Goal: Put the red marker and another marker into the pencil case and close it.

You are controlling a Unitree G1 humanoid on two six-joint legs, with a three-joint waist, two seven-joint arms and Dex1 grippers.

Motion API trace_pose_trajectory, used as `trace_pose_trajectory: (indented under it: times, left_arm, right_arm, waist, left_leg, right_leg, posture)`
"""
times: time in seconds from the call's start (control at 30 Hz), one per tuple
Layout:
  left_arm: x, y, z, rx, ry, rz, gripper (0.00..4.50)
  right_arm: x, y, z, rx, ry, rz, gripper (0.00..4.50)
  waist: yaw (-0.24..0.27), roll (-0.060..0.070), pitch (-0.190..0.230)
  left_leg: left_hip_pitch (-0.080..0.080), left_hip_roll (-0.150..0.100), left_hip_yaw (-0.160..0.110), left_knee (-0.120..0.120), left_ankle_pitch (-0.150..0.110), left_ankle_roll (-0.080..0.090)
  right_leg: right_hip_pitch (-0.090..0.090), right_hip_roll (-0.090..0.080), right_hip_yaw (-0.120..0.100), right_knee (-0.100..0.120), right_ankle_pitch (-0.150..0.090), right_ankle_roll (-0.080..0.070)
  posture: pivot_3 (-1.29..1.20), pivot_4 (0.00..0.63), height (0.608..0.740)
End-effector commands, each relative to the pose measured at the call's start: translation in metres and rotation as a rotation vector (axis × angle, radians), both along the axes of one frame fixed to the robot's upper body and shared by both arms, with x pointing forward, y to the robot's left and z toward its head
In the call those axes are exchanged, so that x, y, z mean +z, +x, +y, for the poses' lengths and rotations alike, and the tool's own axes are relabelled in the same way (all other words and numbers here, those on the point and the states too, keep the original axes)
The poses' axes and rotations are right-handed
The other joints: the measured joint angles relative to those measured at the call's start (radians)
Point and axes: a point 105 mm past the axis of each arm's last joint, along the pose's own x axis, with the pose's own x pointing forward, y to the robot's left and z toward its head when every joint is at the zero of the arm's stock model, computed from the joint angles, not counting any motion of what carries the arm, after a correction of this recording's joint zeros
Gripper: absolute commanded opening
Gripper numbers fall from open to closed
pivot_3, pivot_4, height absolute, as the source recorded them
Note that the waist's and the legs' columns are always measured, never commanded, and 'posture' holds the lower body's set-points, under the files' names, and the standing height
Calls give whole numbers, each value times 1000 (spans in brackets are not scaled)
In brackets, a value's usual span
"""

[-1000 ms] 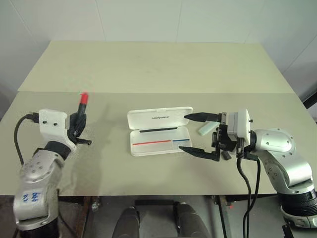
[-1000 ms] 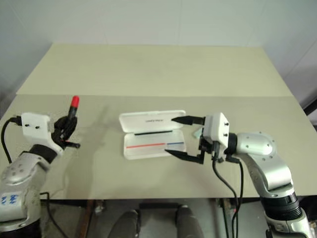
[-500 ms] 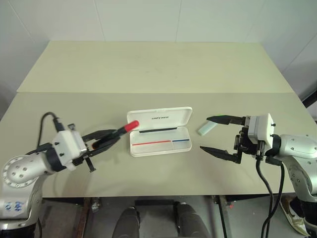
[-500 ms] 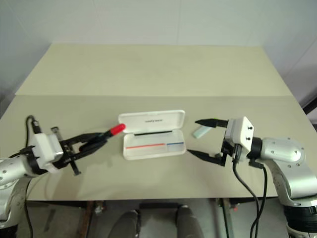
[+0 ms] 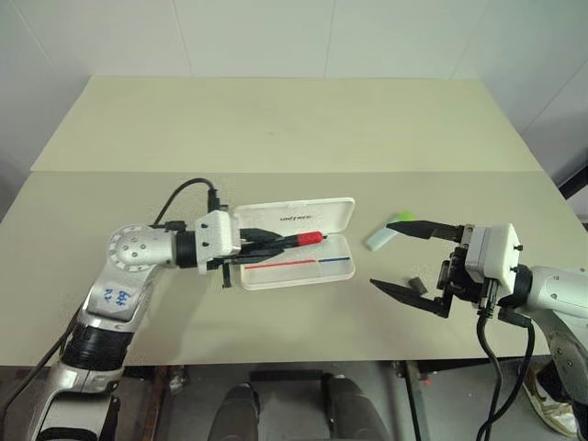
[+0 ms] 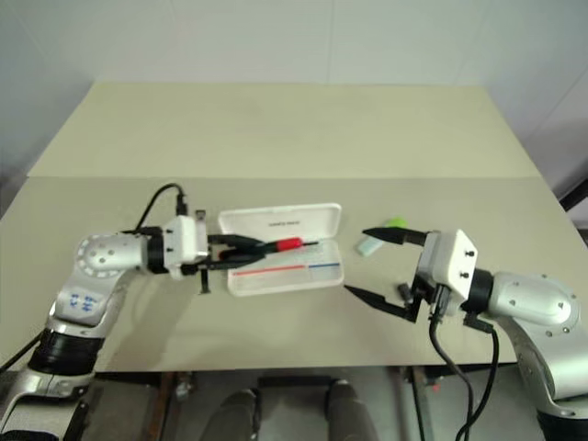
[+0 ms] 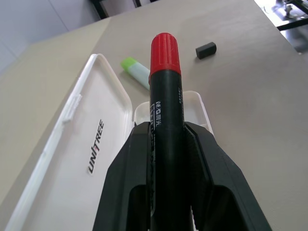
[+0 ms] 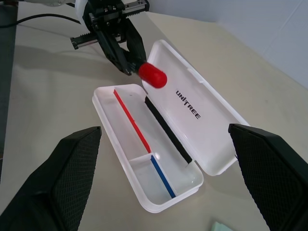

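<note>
One case (image 5: 296, 243) lies open on the desk (image 5: 276, 119) — the landmark here. From its left, the left pincer (image 5: 276, 243) reaches over its tray, clenched on the single red marker (image 5: 303, 239), cap pointing right. Just right of the case lies one green marker (image 5: 387, 231), then one small black block (image 5: 418, 283). Further right, the right pincer (image 5: 415, 258) hangs spread wide — empty.

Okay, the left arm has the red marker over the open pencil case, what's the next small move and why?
Probably lower it a little and let go. The left gripper holds the red marker lying along the pencil case, above its open tray. The green-capped marker lies on the table beside the case.
</note>
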Motion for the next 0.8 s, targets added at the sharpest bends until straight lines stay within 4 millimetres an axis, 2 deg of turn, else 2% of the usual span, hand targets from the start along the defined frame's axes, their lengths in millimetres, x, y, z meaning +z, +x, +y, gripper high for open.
trace_pose_trajectory:
  times: [0.03, 0.47, 0.8]
  left_arm:
    - [4, 9, -4, 8, 10, -11, 622]
    - [-22, 27, -23, 69, 93, 3, 622]
    - [-39, 34, -27, 97, 139, 24, 622]
  right_arm:
    - [11, -7, 3, -8, 6, -51, 4500]
    - [14, -8, 7, -51, 27, -72, 4500]
    - [17, -6, 7, -58, 31, -81, 4500]
  waist:
    - [3, 0, 0]
    - [5, 0, 0]
    - [5, 0, 0]
  left_leg:
    - [0, 0, 0, 0, 0, 0]
    - [-2, 0, 0, 2, 0, 0]
    - [-1, 0, -1, 2, 0, 1]
  right_leg:
    - [0, 0, 0, 0, 0, 0]
    - [0, 0, 0, 0, -1, -1]
    - [0, 0, 0, 1, 0, 0]
  posture:
    - [0, 150, 740]
    - [0, 150, 740]
    - [0, 150, 740]
